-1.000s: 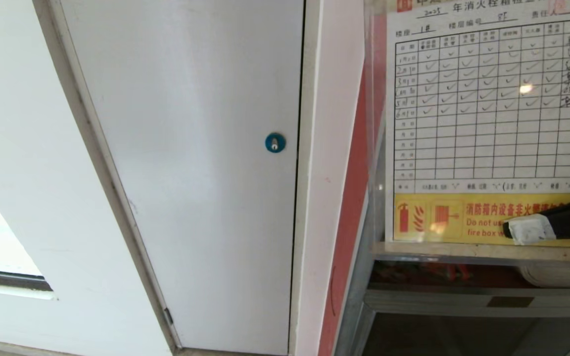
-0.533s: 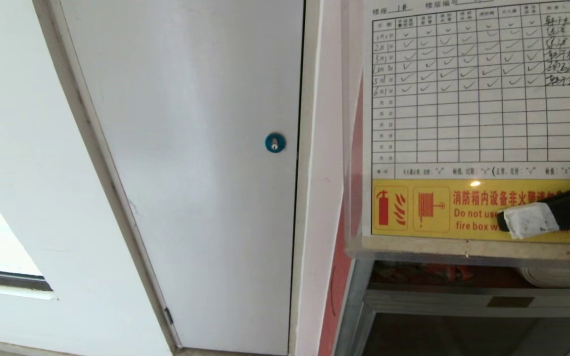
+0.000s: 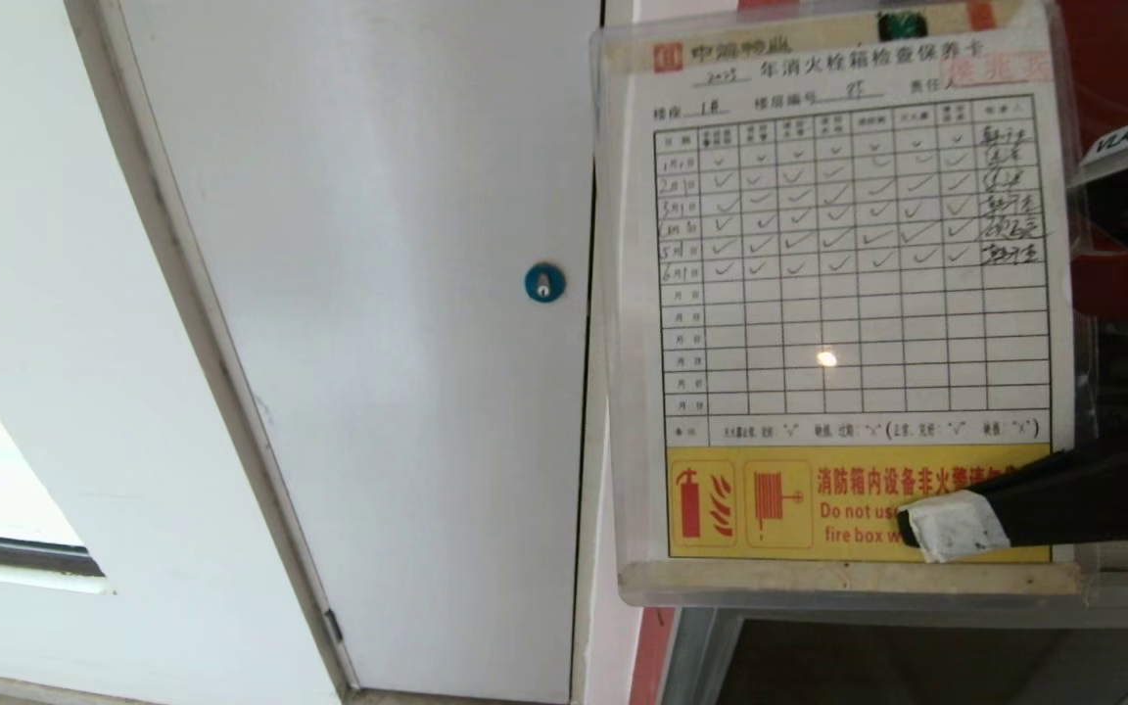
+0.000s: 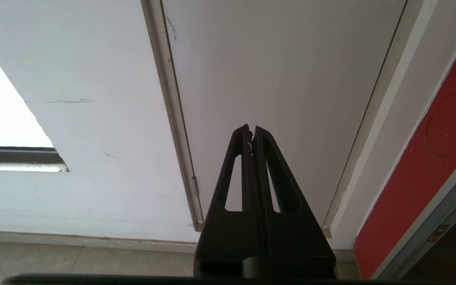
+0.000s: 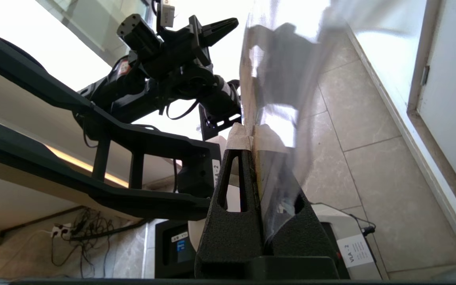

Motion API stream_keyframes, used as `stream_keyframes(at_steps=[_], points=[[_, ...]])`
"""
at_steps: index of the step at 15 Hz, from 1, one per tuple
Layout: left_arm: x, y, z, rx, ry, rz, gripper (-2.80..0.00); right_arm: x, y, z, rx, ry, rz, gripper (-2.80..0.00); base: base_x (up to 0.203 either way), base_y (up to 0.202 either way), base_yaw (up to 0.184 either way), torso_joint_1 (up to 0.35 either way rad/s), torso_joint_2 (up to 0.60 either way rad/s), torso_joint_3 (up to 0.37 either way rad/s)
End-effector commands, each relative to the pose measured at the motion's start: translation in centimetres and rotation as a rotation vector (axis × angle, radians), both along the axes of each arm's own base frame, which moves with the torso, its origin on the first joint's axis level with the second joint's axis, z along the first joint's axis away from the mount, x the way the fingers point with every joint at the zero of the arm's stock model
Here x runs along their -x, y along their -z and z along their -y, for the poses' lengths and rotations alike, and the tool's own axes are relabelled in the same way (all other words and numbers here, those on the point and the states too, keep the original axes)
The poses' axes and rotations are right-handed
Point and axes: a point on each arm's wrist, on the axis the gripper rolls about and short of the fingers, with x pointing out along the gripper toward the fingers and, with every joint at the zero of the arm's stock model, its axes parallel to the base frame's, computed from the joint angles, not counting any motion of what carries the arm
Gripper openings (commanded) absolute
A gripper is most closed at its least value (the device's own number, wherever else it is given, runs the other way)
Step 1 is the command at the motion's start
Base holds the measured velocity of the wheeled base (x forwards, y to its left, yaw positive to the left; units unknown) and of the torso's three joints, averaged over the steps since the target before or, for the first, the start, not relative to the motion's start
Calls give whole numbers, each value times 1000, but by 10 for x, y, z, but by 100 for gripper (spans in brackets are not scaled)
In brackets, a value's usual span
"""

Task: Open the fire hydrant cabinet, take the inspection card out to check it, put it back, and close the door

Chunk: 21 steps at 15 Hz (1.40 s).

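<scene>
The inspection card [image 3: 848, 294], a white sheet with a ruled table of ticks and a yellow warning strip, sits in a clear sleeve and faces the head camera. My right gripper [image 3: 951, 526] is shut on the inspection card at its lower right corner, one white-taped fingertip lying over the yellow strip. The right wrist view shows both taped fingertips [image 5: 239, 136] pinching the glossy inspection card [image 5: 279, 79]. The fire hydrant cabinet's red interior [image 3: 1127, 59] shows behind the card and its aluminium frame [image 3: 711, 646] below it. The cabinet's door is out of view. My left gripper [image 4: 251, 132] is shut and empty, parked low.
A white panel door with a round blue lock [image 3: 544, 283] fills the wall to the left of the cabinet. The left wrist view takes in that door's lower corner, a strip of tiled floor [image 4: 73, 261] and a red cabinet side [image 4: 430, 158].
My right gripper has carried the card to the left and lower, away from the cabinet. The whole card with its header now shows, overlapping the white door's frame.
</scene>
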Motion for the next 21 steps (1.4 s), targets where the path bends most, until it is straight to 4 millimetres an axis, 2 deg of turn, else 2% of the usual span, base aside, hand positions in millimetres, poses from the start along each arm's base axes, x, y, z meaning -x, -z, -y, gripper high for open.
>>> stream_keyframes(at_steps=[1,11,21], points=[[0,2,0,-1,0,-5,-280,-1,7,-3,0,-16,-8,-280,0,0,0,0,0,0],[-1,2,0,-1,0,-6,-280,-9,36,-7,-20,-20,37,-280,0,0,0,0,0,0],[-1,2,0,-1,0,-6,-280,2,40,-12,-20,-68,37,-280,0,0,0,0,0,0]])
